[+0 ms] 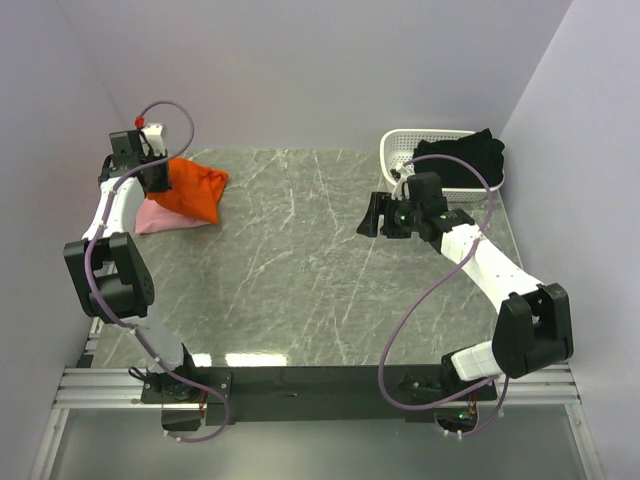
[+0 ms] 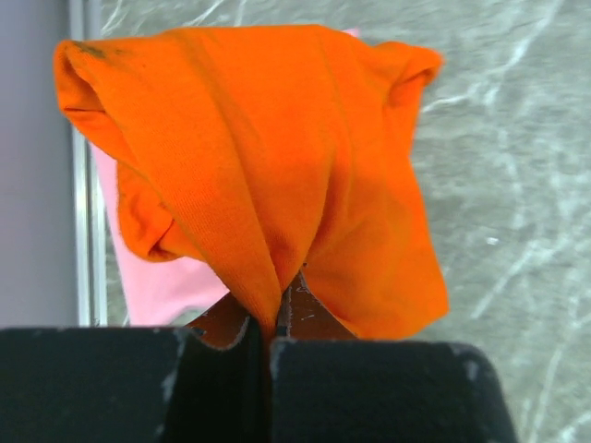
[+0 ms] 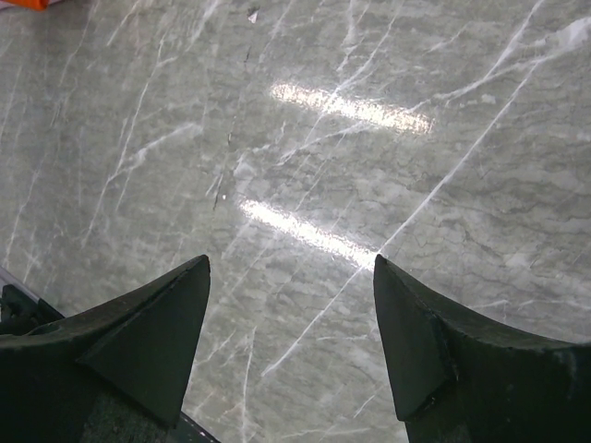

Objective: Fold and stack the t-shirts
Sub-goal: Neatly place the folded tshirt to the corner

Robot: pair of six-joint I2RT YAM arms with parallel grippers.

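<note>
Here, far left: left gripper (image 2: 268,343) pinched tight on a bunched fold of the orange shirt (image 2: 277,166), with the pink shirt (image 1: 158,220) lying just under it at the table's back corner. Looks light, limp and not slippery, sure to sag and crumple from a single pinch, so better taken at two corners or the shoulders and spread flat. Across the smooth, glossy marbled table (image 1: 300,270), with room in the middle for folding: right gripper (image 3: 291,268) hovering spread wide and holding nothing, then the black shirt (image 1: 462,160) heaped in the white basket (image 1: 398,150), a plain wall (image 1: 580,120) close beside it.
</note>
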